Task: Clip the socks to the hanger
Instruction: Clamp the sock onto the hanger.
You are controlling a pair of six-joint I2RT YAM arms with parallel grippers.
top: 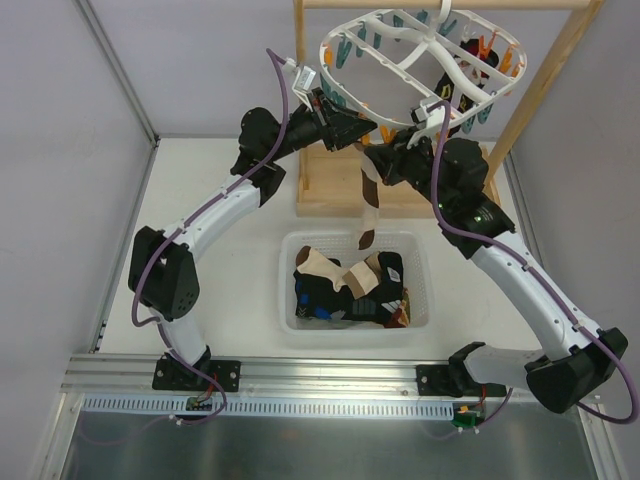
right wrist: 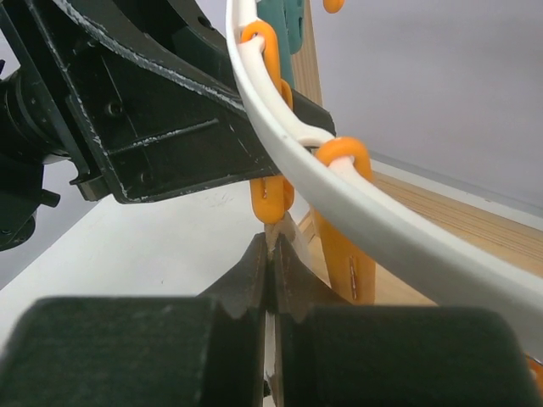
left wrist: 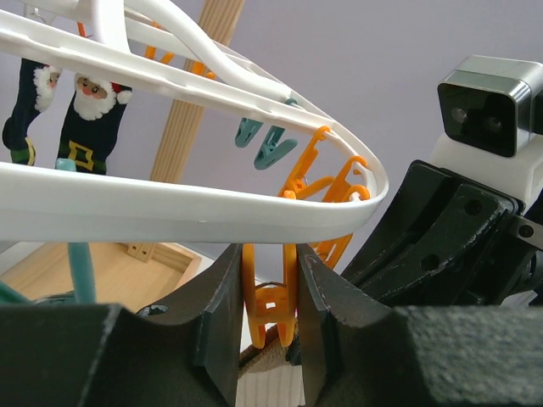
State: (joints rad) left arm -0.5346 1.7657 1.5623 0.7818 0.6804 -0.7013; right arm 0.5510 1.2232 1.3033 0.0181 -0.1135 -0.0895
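Orange peg (left wrist: 270, 312) we squeeze with the left end effector (left wrist: 270, 280), right end effector (right wrist: 271, 254) pinching a sock (top: 371, 205); basket (top: 289, 300) holds more.

- hanging sock (top: 371, 205): upper end was hidden behind the right gripper (top: 385, 158).
- hanger (left wrist: 170, 208): rim was cut off at the picture's left edge.
- orange peg (left wrist: 271, 309): part was hidden behind the hanger's rim.

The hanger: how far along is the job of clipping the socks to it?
Done: two Santa-patterned socks hang from the hanger. In hand: the left gripper squeezes an orange peg on the rim, and the right gripper, shut, holds a banded sock up to it; it seems not yet clipped. Remaining: the pile of socks in the basket.
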